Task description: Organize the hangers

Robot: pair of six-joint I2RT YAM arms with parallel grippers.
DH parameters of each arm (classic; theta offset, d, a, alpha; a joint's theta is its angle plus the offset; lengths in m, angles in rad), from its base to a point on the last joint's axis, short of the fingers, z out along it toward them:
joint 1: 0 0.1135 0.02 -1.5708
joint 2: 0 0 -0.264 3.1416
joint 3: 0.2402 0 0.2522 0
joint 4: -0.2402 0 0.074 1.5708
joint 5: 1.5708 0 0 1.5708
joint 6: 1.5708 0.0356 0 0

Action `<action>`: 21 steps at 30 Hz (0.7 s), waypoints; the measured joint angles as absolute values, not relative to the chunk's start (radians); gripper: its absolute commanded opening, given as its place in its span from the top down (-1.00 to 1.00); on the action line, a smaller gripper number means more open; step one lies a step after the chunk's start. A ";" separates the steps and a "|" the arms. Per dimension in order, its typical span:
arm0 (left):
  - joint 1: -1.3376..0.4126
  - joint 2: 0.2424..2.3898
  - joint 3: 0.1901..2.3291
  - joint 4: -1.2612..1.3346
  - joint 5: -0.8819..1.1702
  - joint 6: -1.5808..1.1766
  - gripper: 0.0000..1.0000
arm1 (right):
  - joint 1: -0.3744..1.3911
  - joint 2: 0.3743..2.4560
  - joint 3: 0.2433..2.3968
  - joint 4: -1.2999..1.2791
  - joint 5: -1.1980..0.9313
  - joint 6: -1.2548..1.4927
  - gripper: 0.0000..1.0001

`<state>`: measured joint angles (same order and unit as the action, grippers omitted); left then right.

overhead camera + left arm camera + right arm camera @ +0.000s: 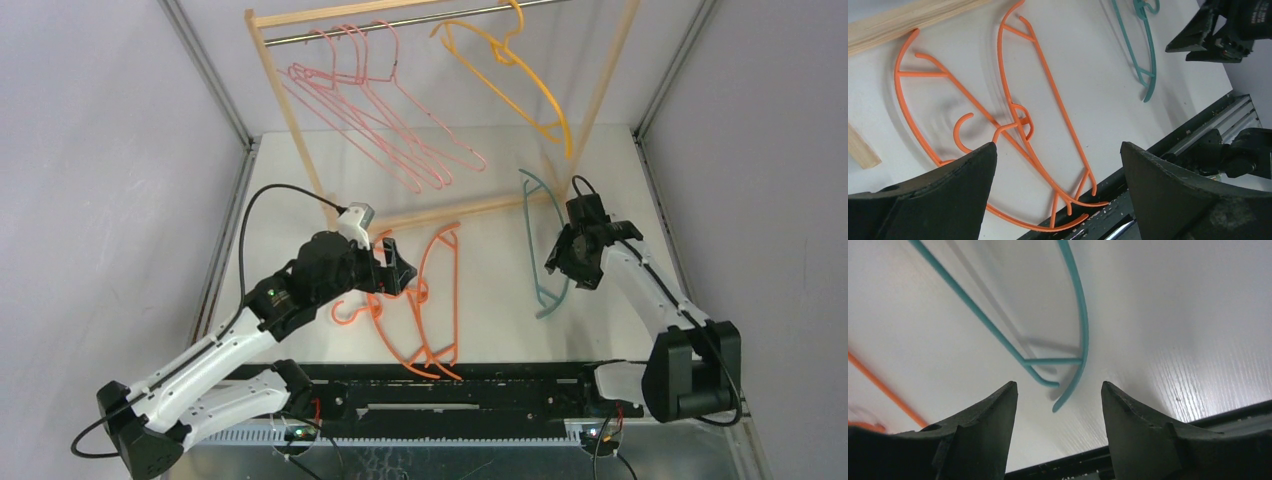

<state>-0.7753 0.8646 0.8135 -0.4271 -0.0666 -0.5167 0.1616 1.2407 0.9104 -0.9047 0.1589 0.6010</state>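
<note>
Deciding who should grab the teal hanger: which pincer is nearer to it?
Right. The right pincer hovers open above the teal hanger's near end; the left pincer is off to its left, over the orange hangers.

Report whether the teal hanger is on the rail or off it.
Off: the thin teal triangular hanger lies down on the white table, away from the metal rod.

Two orange hangers lie overlapped on the white table; a teal hanger lies apart; the left gripper gapes wide.
</note>
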 measured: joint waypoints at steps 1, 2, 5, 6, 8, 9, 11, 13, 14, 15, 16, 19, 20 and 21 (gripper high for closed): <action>-0.775 0.863 0.813 -0.427 -0.067 -0.517 -0.96 | 0.147 1.261 0.910 -0.888 0.152 0.592 -0.40; -0.775 0.862 0.813 -0.426 -0.067 -0.517 -0.96 | 0.133 1.282 0.910 -0.870 0.147 0.583 -0.40; -0.773 0.858 0.813 -0.426 -0.067 -0.516 -0.96 | 0.097 1.336 0.910 -0.821 0.137 0.551 -0.38; -0.773 0.857 0.813 -0.426 -0.068 -0.517 -0.96 | 0.083 1.352 0.910 -0.805 0.133 0.537 -0.36; -0.772 0.855 0.813 -0.426 -0.068 -0.519 -0.96 | 0.054 1.385 0.910 -0.773 0.125 0.508 -0.34; -0.772 0.854 0.809 -0.421 -0.069 -0.521 -0.96 | 0.036 1.407 0.910 -0.756 0.120 0.491 -0.34; -0.772 0.851 0.801 -0.417 -0.073 -0.524 -0.96 | -0.001 1.456 0.910 -0.725 0.110 0.456 -0.33; -0.772 0.849 0.789 -0.414 -0.076 -0.525 -0.96 | -0.013 1.480 0.910 -0.708 0.103 0.440 -0.32; -0.771 0.848 0.785 -0.412 -0.077 -0.525 -0.96 | -0.020 1.495 0.910 -0.695 0.098 0.430 -0.31; -0.771 0.848 0.781 -0.412 -0.076 -0.525 -0.96 | -0.025 1.512 0.910 -0.680 0.091 0.420 -0.30; -0.770 0.848 0.780 -0.413 -0.077 -0.525 -0.96 | -0.027 1.526 0.910 -0.668 0.086 0.413 -0.29; -0.769 0.846 0.779 -0.411 -0.079 -0.526 -0.96 | -0.027 1.572 0.910 -0.631 0.069 0.393 -0.18; -0.768 0.845 0.779 -0.411 -0.080 -0.525 -0.96 | -0.027 1.581 0.909 -0.622 0.066 0.386 -0.16; -0.767 0.843 0.779 -0.410 -0.081 -0.525 -0.96 | -0.027 1.586 0.905 -0.612 0.064 0.382 -0.14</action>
<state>-0.7670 0.8429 0.7788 -0.4099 -0.0811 -0.5255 -0.0265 1.5864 0.9054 -0.6121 0.0635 0.3817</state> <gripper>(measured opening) 0.979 0.600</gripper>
